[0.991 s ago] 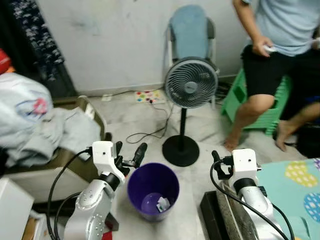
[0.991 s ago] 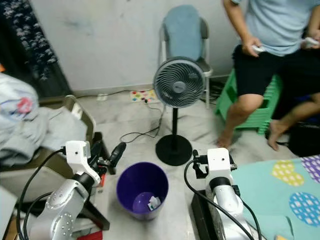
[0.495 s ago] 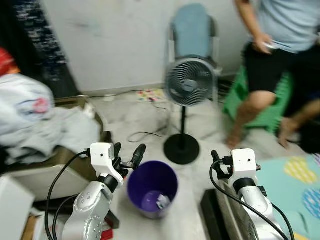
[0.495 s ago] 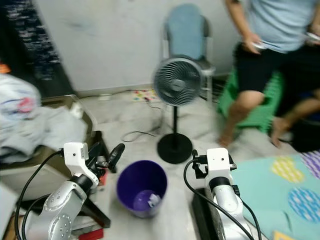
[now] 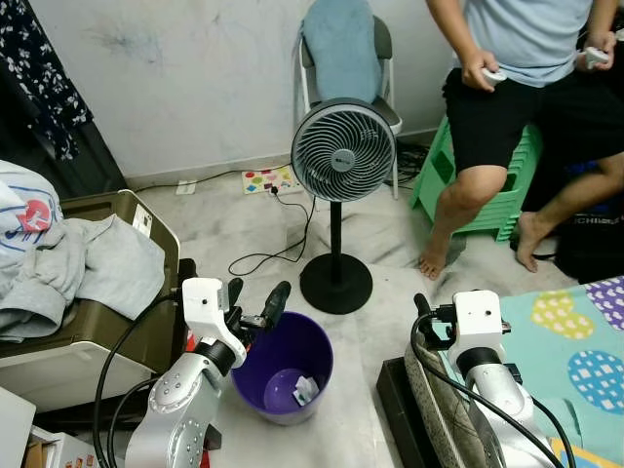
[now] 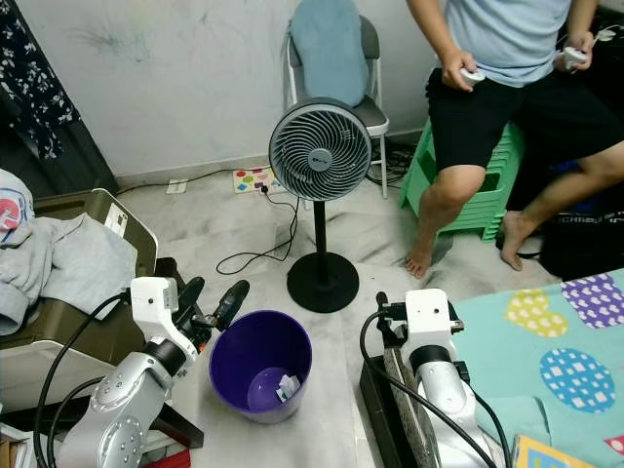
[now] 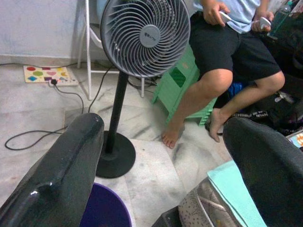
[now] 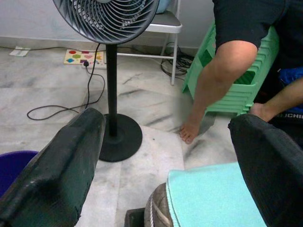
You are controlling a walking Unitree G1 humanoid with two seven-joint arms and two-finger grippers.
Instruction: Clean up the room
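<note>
Marble floor [image 5: 390, 322], white wall, a standing fan [image 5: 341, 156] and a seated person [image 5: 526, 58] behind it. I'm standing over a purple bin [image 5: 283, 366] on the floor, below my left end effector [image 5: 255, 304], which is hovering well above its rim, fingers wide apart, gripping nothing. My right end effector [image 8: 165, 161] is also spread open and empty, over a teal mat [image 5: 575, 341]. A scrap of paper [image 5: 305, 388] is lying inside the bin. The bin is looking like light, stiff plastic, probably slippery; I'm judging the rim the best hold. It's standing upright, mouth up, long axis vertical.
</note>
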